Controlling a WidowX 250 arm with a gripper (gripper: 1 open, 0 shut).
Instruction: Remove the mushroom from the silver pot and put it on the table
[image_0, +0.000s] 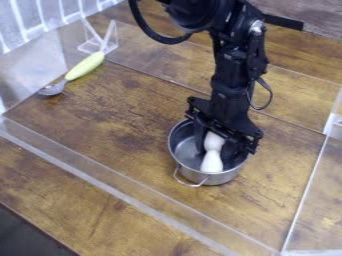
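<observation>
The silver pot (187, 165) stands on the dark wood table (120, 120), right of centre. Inside it the mushroom (214, 157) shows its white stem; the reddish cap is hidden under the fingers. The black arm comes down from the top, and my gripper (217, 140) reaches into the pot with its jaws shut on the mushroom's upper part. The mushroom still sits within the pot's walls.
A spoon with a yellow-green handle lies at the far left, with its silver bowl at the lower end. Clear acrylic walls (147, 200) border the tabletop along the front and sides. A clear stand (96, 42) is at the back left.
</observation>
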